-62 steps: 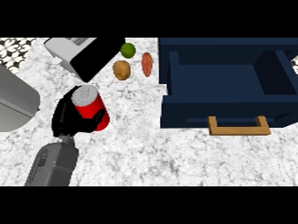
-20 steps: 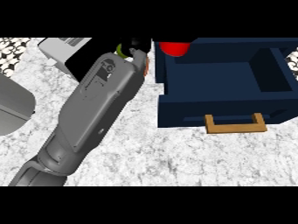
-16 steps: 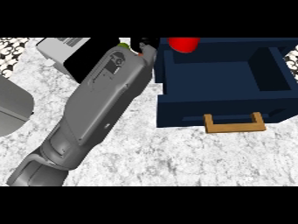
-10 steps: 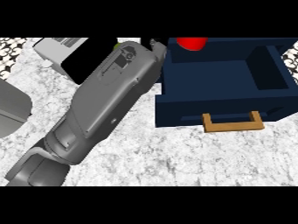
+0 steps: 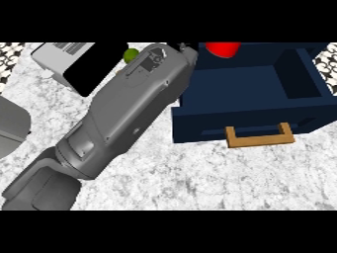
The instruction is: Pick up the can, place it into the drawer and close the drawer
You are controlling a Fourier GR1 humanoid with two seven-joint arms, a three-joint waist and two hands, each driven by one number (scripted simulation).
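While the red cylindrical can shows at the far edge of the open navy-blue drawer, just beside my black left hand whose grip I cannot tell, I judge the placing step is in hand, calling next for lowering it inside and letting go.

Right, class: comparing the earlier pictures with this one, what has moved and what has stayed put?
The left robot hand has carried the red can from the counter, away and rightward, to the back of the open drawer. Whether it still holds the can cannot be seen. The drawer stayed open; its wooden handle and the white appliance have not moved.
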